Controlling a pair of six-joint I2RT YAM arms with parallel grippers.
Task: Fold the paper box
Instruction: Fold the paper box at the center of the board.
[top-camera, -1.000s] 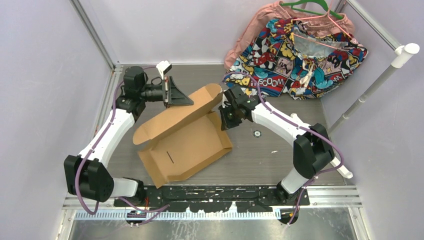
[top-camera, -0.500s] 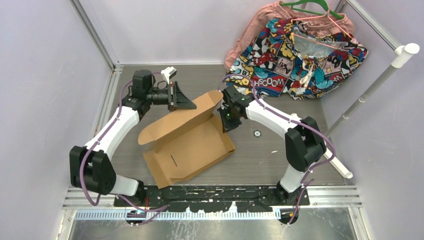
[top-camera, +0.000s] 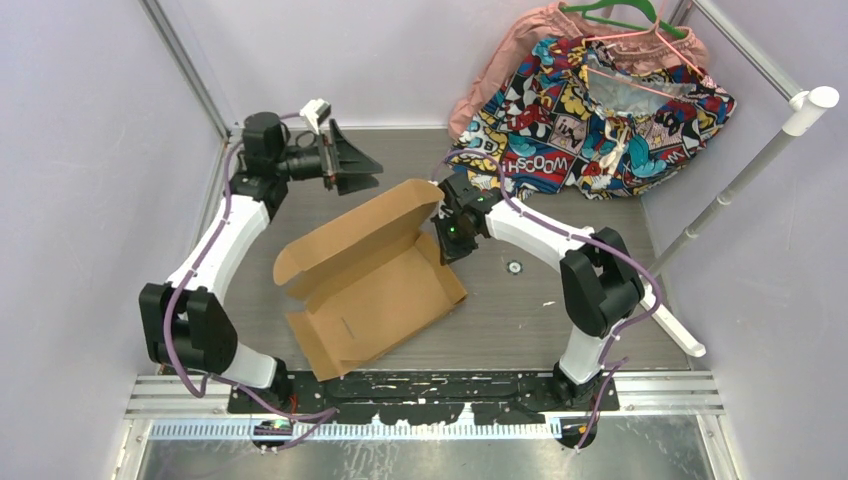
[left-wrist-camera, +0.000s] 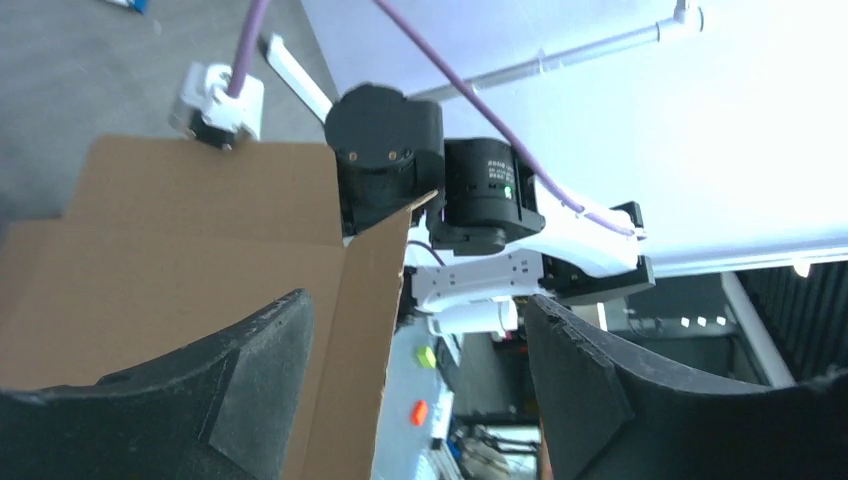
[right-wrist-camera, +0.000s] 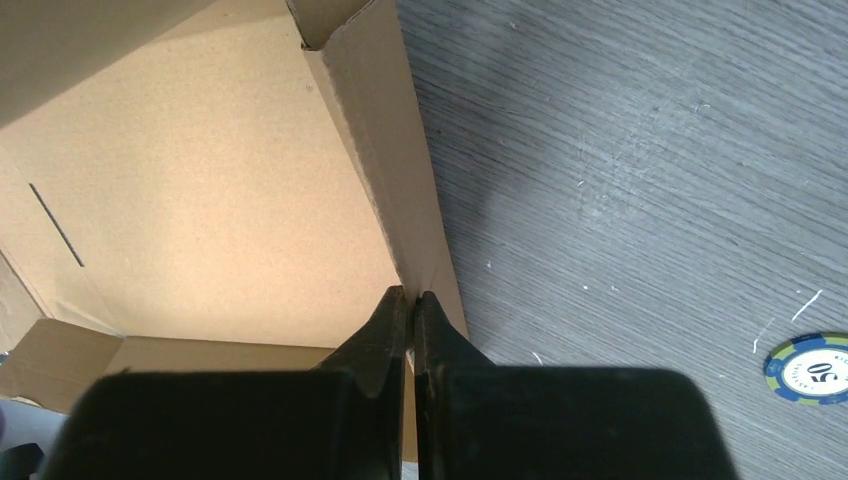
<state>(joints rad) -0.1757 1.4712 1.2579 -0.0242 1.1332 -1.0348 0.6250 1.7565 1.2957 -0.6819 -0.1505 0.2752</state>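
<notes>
The paper box (top-camera: 385, 290) is a brown cardboard mailer lying open mid-table, its lid (top-camera: 355, 235) standing up along the far side. My right gripper (top-camera: 447, 238) is shut on the box's right side wall (right-wrist-camera: 400, 200), its fingertips pinching the wall's top edge (right-wrist-camera: 411, 293). My left gripper (top-camera: 374, 173) hangs open behind the lid's upper edge, apart from it. In the left wrist view the left gripper (left-wrist-camera: 415, 300) has its wide-spread fingers (left-wrist-camera: 250, 380) facing the lid's back (left-wrist-camera: 190, 260) and its side edge.
A comic-print cloth (top-camera: 600, 110) on a hanger lies at the back right. A poker chip (top-camera: 515, 267) sits on the table right of the box, and shows as the chip (right-wrist-camera: 808, 368) in the right wrist view. A white pipe (top-camera: 740, 180) slants along the right side.
My left gripper has opened, let go of the lid and drawn back toward the far side. The lid stays raised. The right gripper keeps its hold on the side wall.
</notes>
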